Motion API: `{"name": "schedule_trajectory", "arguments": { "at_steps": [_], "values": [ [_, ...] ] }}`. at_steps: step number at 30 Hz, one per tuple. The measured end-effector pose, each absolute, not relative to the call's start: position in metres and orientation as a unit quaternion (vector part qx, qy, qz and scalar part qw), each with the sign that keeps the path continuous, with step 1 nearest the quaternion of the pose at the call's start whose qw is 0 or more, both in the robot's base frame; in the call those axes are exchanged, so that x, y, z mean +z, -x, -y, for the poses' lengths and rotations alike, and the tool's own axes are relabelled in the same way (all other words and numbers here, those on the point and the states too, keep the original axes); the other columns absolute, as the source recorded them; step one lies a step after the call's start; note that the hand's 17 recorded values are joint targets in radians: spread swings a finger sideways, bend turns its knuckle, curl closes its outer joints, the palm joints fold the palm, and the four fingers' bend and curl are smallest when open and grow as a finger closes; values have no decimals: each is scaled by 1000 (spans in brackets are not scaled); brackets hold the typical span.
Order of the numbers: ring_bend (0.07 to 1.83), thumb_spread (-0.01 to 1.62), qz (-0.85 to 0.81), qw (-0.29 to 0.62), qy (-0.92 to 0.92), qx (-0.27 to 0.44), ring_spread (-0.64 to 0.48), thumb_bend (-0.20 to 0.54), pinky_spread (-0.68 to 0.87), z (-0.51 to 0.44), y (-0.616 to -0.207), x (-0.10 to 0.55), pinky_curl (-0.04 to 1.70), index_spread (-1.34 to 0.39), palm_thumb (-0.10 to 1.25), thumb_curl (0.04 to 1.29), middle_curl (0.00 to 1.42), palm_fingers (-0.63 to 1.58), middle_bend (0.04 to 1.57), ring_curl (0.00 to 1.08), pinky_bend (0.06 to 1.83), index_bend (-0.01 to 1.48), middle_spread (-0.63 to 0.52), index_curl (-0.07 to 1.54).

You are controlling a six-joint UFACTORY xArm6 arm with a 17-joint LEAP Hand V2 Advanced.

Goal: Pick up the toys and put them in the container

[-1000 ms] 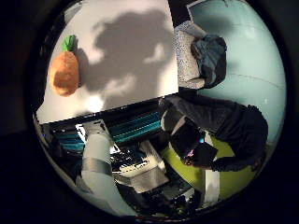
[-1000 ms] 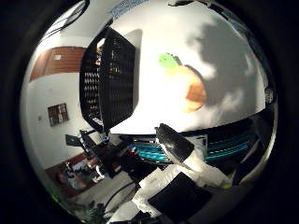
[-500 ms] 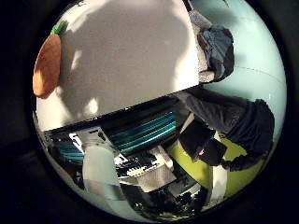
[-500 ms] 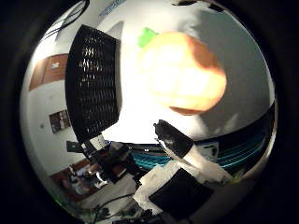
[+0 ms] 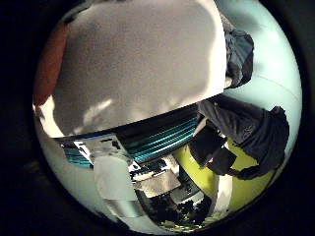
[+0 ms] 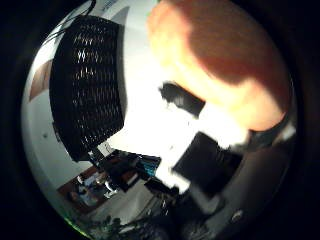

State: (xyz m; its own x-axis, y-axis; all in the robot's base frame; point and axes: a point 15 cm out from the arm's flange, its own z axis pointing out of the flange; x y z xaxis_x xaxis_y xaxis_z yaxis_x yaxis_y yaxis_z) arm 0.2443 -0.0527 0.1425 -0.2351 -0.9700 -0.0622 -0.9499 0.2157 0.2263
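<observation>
The orange plush toy (image 6: pixel 220 65) fills the view close to the palm, on the white counter (image 5: pixel 142 73) beside the black mesh container (image 6: pixel 87 85); the robot hand (image 6: pixel 200 160) grip cannot be told.

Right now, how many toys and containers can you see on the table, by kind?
Orange plush toy: 1
Black mesh container: 1
Total: 2, both on the white table.

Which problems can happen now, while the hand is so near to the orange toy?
The orange plush toy fills the thumb side view, so it is very close to the palm; closing off-centre might push it away across the white table. The black mesh container stands on the same table, so a swing of the hand could knock it.
</observation>
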Motion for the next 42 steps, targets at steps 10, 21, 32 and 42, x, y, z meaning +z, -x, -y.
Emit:
{"name": "schedule_trajectory", "arguments": {
  "at_steps": [10,21,32,42],
  "values": [
    [1354,976,766,38,-636,-84,-223,16,-255,50,-270,167,646,-296,1030,537,757,1162,1261,631,1323,1035,-163,788],
    [1391,880,758,36,-649,-46,-228,-16,-174,64,-299,315,862,-241,1068,702,804,1050,1349,739,1349,1137,-151,859],
    [1353,858,710,12,-704,-11,-236,-15,-161,4,-301,446,1032,-238,1030,779,814,1054,1342,799,1255,1128,-150,877],
    [1326,859,649,0,-761,1,-244,-15,-169,-81,-305,461,1131,-240,1024,805,819,1066,1330,840,1190,1114,-151,885]
  ]
}}
